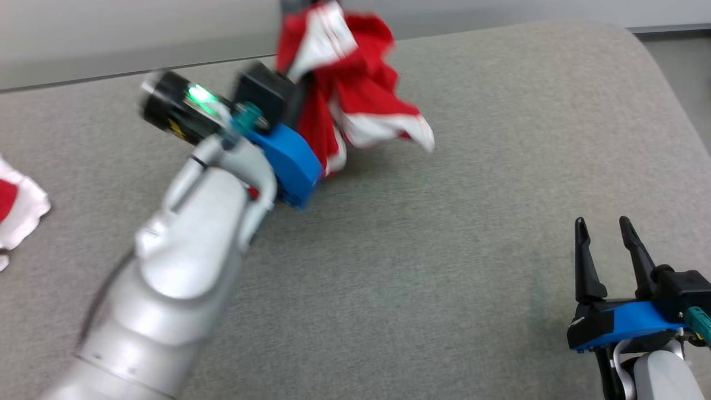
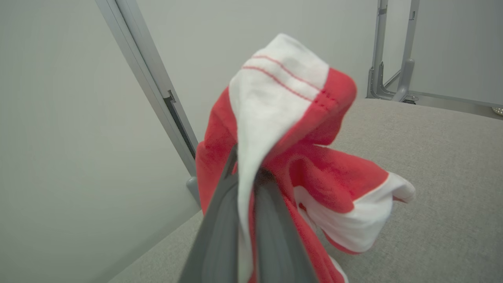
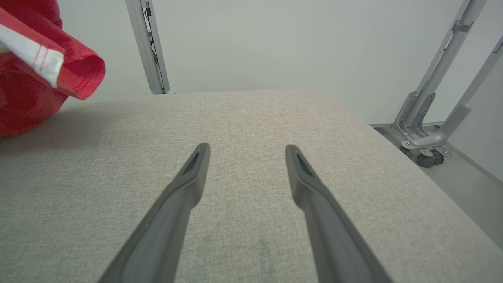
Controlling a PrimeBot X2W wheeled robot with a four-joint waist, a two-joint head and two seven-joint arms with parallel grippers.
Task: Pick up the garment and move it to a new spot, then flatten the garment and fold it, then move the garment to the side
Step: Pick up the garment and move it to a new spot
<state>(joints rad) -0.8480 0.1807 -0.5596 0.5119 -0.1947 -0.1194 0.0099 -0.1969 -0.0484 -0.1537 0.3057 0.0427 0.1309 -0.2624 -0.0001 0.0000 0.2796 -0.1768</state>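
Clamping down hard, the left gripper (image 2: pixel 245 175) has its two fingers pressed together on a fold of the garment (image 2: pixel 314 177), white trim pinched right between them. The red-and-white cloth bunches up above the fingertips and spills off to one side, a white-edged flap sticking out over the grey pad (image 2: pixel 432 177).

From the head camera, the left gripper (image 1: pixel 297 103) reaches out across the far part of the pad (image 1: pixel 444 278), and the garment (image 1: pixel 355 83) hangs crumpled beside it, blurred. Whether its lowest fold touches the pad, I cannot tell.

Over on the near right corner, the right gripper (image 1: pixel 604 228) hovers with nothing in it, fingers pointing up the view and spread apart. Its own camera confirms it: the right gripper (image 3: pixel 247 149) stands wide above bare pad (image 3: pixel 255 118), well apart from the garment (image 3: pixel 27 78), which shows at the upper left with a shadow under it.

At the pad's left edge lies another red-and-white cloth (image 1: pixel 16 205), partly cut off. Grey metal posts (image 3: pixel 432 98) stand beyond the pad against a pale wall (image 2: pixel 59 118).
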